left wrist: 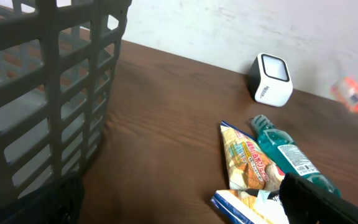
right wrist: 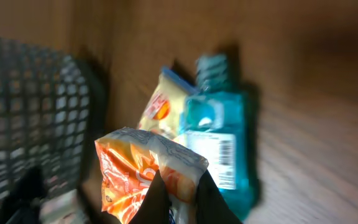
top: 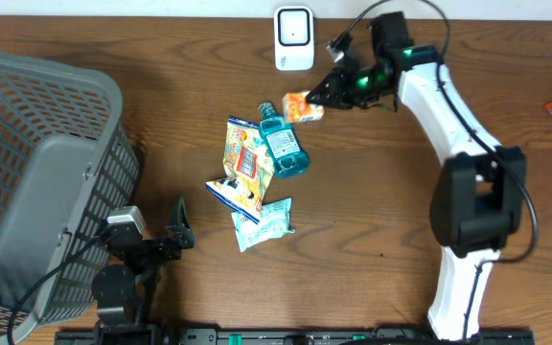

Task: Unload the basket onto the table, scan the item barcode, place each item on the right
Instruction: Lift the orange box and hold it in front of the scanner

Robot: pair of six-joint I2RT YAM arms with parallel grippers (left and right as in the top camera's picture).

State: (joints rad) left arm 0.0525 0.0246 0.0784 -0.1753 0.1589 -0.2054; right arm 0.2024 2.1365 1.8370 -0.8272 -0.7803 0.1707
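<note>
Currently, right gripper pinches orange packet near scanner.

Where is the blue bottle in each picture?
Overhead: blue bottle lies mid-frame, just below and left of the orange packet.
Left wrist: blue bottle lies lower right.
Right wrist: blue bottle sits centre right, behind the orange packet.
Shared landmark: the yellow snack bag lies beside it in all three views.
</note>
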